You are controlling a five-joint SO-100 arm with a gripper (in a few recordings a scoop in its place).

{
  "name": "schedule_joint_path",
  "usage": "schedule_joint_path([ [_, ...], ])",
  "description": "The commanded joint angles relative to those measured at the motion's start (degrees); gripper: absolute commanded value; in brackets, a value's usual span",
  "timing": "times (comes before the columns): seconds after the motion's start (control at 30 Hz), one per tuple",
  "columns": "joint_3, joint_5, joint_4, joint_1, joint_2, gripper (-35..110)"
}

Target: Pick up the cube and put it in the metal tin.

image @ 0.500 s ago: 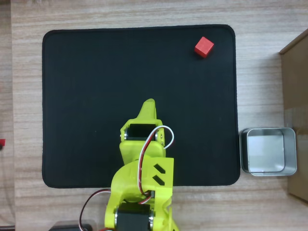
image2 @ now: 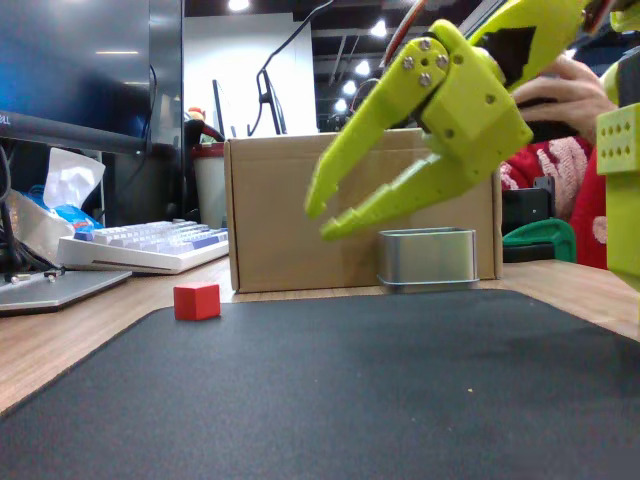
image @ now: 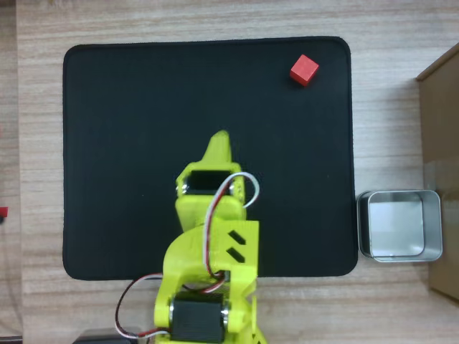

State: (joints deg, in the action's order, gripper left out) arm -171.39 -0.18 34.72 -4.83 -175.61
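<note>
The small red cube (image: 304, 69) sits on the black mat (image: 129, 143) near its far right corner in the overhead view; in the fixed view the cube (image2: 196, 301) rests at the mat's left edge. The silvery metal tin (image: 400, 225) stands empty on the wood just right of the mat; the tin (image2: 427, 259) shows in front of a cardboard box in the fixed view. My yellow-green gripper (image2: 321, 220) hangs above the mat's middle, open, nothing between its fingers. Seen from overhead the gripper (image: 218, 143) points up the picture, well short of the cube.
A brown cardboard box (image2: 300, 200) stands behind the tin, its edge (image: 441, 107) at the overhead view's right. A keyboard (image2: 140, 245) and clutter lie beyond the mat. A person's hand (image2: 565, 85) shows behind the arm. A tiny red bit (image: 3, 212) lies at the left edge.
The arm has reached a little farther up the mat in the overhead view. Cube and tin have not moved.
</note>
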Motion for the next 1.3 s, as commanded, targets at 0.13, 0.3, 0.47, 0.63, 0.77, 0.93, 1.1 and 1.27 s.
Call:
schedule_joint_path([
  [0.13, 11.1, 3.9, -7.0, -5.7, 17.1, 2],
  [0.3, 16.6, 5.4, -10.8, -8.4, 27.7, 2],
  [0.47, 25.1, 6.7, -11.0, -10.9, 39.8, 4],
  [0.63, 31.1, 8.5, -11.1, -13.0, 47.9, 4],
  [0.77, 36.2, 10.5, -11.1, -14.9, 55.1, 9],
  [0.93, 42.5, 12.0, -10.9, -15.7, 65.0, 11],
  [1.1, 51.2, 13.2, -4.3, -15.2, 74.2, 14],
  [1.27, 60.9, 13.8, 6.2, -14.4, 80.9, 18],
])
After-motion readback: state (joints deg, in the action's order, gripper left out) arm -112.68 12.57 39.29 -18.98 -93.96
